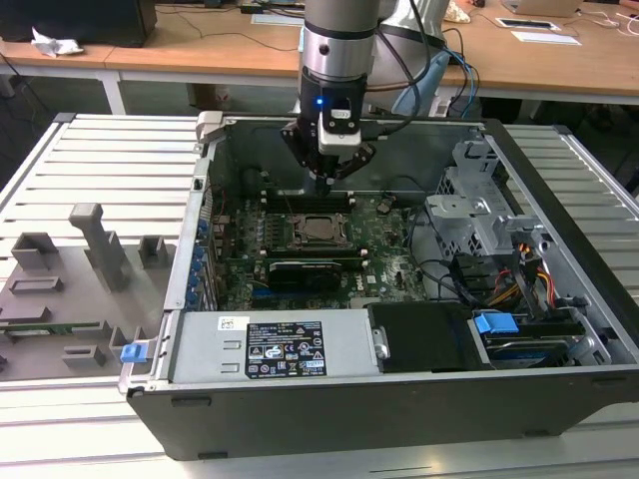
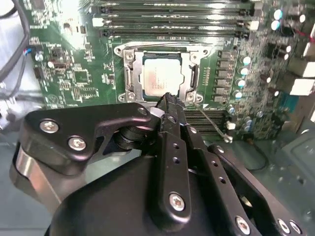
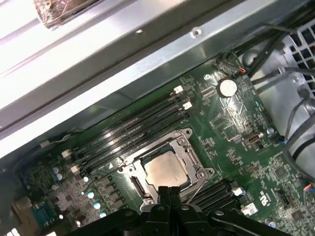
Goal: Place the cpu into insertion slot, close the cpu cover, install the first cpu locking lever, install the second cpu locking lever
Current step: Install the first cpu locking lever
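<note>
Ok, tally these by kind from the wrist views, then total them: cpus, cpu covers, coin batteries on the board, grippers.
cpu: 1
cpu cover: 1
coin battery: 1
gripper: 1
Total: 4

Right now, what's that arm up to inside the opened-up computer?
A robot arm is working over the motherboard of an open computer case. The cpu already sits in its socket, with the cpu cover lying flat around it. The gripper, its fingers closed together, is poised at the socket's edge, next to a thin wire locking lever that sticks out sideways and looks not yet latched.
</note>
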You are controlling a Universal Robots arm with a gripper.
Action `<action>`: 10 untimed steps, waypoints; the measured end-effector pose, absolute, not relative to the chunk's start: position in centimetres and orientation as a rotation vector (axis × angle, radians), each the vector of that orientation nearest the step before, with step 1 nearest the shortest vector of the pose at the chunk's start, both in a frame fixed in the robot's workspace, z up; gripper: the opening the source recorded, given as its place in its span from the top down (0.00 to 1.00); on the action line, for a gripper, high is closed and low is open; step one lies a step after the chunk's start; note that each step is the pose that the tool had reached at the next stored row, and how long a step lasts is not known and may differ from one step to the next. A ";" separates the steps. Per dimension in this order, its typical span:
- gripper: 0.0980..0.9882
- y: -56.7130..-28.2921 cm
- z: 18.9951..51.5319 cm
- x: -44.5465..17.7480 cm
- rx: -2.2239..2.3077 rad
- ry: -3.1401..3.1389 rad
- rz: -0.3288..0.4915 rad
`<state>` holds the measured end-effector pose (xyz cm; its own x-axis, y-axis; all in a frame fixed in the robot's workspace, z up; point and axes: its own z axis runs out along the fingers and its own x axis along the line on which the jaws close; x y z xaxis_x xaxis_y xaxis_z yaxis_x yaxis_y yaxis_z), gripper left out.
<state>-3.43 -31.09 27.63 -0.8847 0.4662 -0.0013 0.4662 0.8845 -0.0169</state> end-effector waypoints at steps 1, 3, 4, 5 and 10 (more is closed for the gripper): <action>0.99 -31.1 27.6 -3.4 -0.726 -3.054 0.026; 0.99 -31.1 27.6 -3.4 -0.659 -3.069 0.026; 0.99 -31.1 27.6 -3.4 -0.626 -3.076 0.026; 0.99 -31.1 27.6 -3.4 -0.603 -3.081 0.027; 0.99 -31.1 27.6 -3.4 -0.456 -3.107 0.027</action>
